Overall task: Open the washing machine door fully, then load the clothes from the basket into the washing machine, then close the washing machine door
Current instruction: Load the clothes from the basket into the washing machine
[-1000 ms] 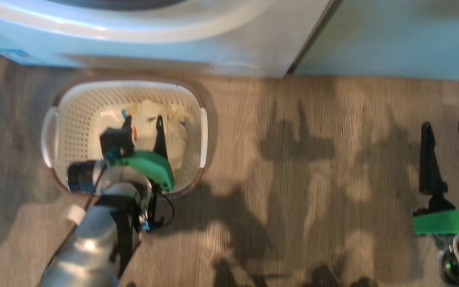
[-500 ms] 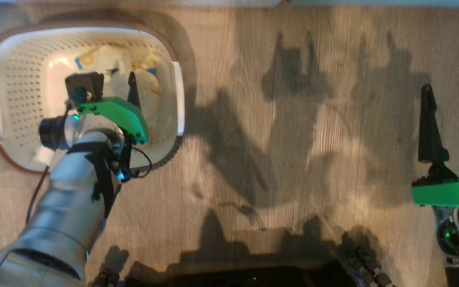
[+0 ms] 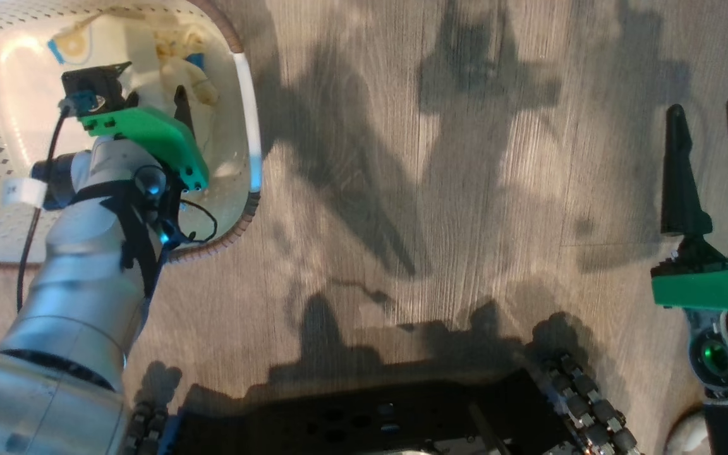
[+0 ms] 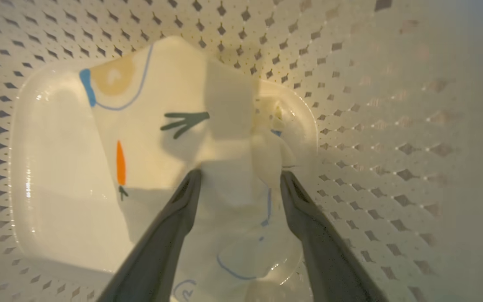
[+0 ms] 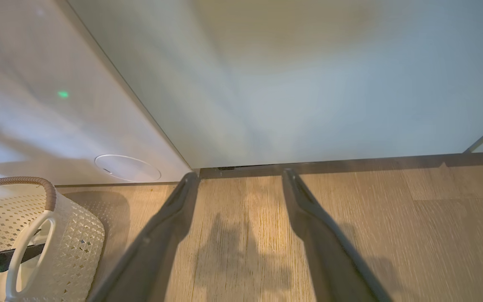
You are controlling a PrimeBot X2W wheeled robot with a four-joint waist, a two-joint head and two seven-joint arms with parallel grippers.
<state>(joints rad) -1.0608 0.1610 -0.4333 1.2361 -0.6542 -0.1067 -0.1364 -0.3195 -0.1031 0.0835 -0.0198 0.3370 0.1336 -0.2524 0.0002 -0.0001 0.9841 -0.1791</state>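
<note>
While my left gripper [image 4: 241,175] hangs down inside the small rectangular cream plastic basket [image 4: 350,126] with its perforated walls, my two long dark fingers there stand wide apart and grip nothing; the pale yellow soft fabric clothes [image 4: 162,134], printed with an orange carrot shape, a green sprig and thin blue lines, lie on the basket's floor straight ahead of those fingers and spread off to their left; a bunched fold of the same cloth rises between the two tips, nearer the right one, with a small blue fabric scrap [image 4: 276,132] just beyond it; whether the tips press the cloth I cannot tell; the basket's wall climbs close beside my right finger, and its white side handle [image 3: 248,126] sits just to the right of that wrist in the head view; right of the handle the grey-brown wooden plank floor [image 3: 433,189] lies under dark shadows, with my black wheeled base [image 3: 370,423] below it; farther right my right gripper [image 3: 705,109] hovers over the floor, well apart from the basket, its fingers wide and holding nothing; ahead of them and to their left stands the white front-loading washing machine [image 5: 36,126], a round white flap [image 5: 127,167] low on its front, near my left fingertip; straight ahead a flat pale green cabinet panel [image 5: 308,84] meets the floor.
</note>
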